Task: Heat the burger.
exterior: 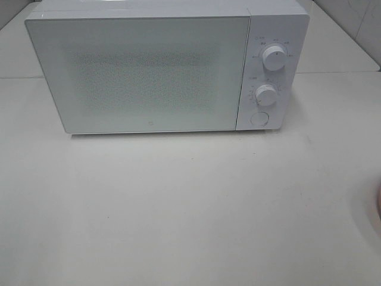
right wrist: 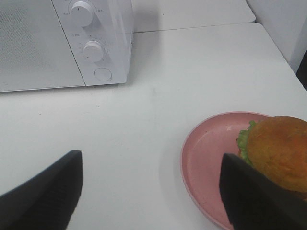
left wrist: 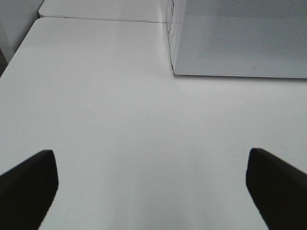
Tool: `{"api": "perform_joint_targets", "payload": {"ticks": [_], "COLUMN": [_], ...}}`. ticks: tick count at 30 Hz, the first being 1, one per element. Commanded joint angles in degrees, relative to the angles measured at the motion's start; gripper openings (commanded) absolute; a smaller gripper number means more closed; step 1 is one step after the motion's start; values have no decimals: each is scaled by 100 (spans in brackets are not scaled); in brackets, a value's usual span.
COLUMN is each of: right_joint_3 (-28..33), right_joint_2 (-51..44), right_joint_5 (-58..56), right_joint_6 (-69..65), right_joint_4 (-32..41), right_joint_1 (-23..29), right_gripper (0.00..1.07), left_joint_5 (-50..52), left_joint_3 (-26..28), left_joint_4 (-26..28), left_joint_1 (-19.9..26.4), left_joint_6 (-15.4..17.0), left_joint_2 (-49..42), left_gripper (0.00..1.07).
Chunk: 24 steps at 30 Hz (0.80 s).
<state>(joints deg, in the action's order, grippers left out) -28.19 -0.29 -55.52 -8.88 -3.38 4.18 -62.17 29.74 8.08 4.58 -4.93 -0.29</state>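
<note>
Burger (right wrist: 280,153) on pink plate (right wrist: 211,163) — microwave (exterior: 155,71) shut

A white bench (exterior: 178,208) fills the scene, smooth and evenly lit (soft glare, faint shadows). A second white surface (left wrist: 105,9) butts against its far edge along a thin seam. Pale wall (right wrist: 283,24) rises beyond.

Pink plate (exterior: 377,205): only a blurred sliver shows at the exterior view's right edge. Burger (right wrist: 280,152): cut off by the right wrist frame and partly behind a dark finger (right wrist: 259,196). Microwave (exterior: 161,65) dial markings: too small to read.
</note>
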Motion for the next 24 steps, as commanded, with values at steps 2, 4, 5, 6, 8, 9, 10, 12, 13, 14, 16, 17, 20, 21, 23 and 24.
{"api": "perform_joint_targets", "payload": {"ticks": [2, 4, 5, 6, 8, 9, 10, 12, 13, 14, 16, 17, 20, 21, 23, 24], "right_joint_3": [-6, -6, -6, -6, -6, -6, -6, -6, -6, -6, -6, -6, -6, -6, -6, -6], "right_joint_2": [-120, -120, -120, -120, -120, -120, -120, -120, -120, -120, -120, -120, -120, -120, -120, -120], "right_joint_5": [52, 52, 52, 52, 52, 52, 52, 52, 52, 52, 52, 52, 52, 52, 52, 52], "right_joint_6": [63, 63, 63, 63, 63, 63, 63, 63, 63, 63, 63, 63, 63, 63, 63, 63], "right_joint_4": [29, 29, 29, 29, 29, 29, 29, 29, 29, 29, 29, 29, 29, 29, 29, 29], "right_joint_1": [-46, -46, -46, -46, -46, -46, -46, -46, -46, -46, -46, -46, -46, -46, -46, -46], "right_gripper": [76, 76, 76, 76, 76, 76, 76, 76, 76, 76, 76, 76, 76, 76, 76, 76], "left_joint_5": [74, 74, 74, 74, 74, 74, 74, 74, 74, 74, 74, 74, 74, 74, 74, 74], "left_joint_3": [-6, -6, -6, -6, -6, -6, -6, -6, -6, -6, -6, -6, -6, -6, -6, -6], "left_joint_4": [6, 6, 6, 6, 6, 6, 6, 6, 6, 6, 6, 6, 6, 6, 6, 6], "left_joint_1": [17, 17, 17, 17, 17, 17, 17, 17, 17, 17, 17, 17, 17, 17, 17, 17], "left_joint_6": [11, 11, 11, 11, 11, 11, 11, 11, 11, 11, 11, 11, 11, 11, 11, 11], "left_joint_2": [-132, -132, -132, -132, -132, -132, -132, -132, -132, -132, -132, -132, -132, -132, -132, -132], "left_gripper": [100, 100, 100, 100, 100, 100, 100, 100, 100, 100, 100, 100, 100, 100, 100, 100]}}
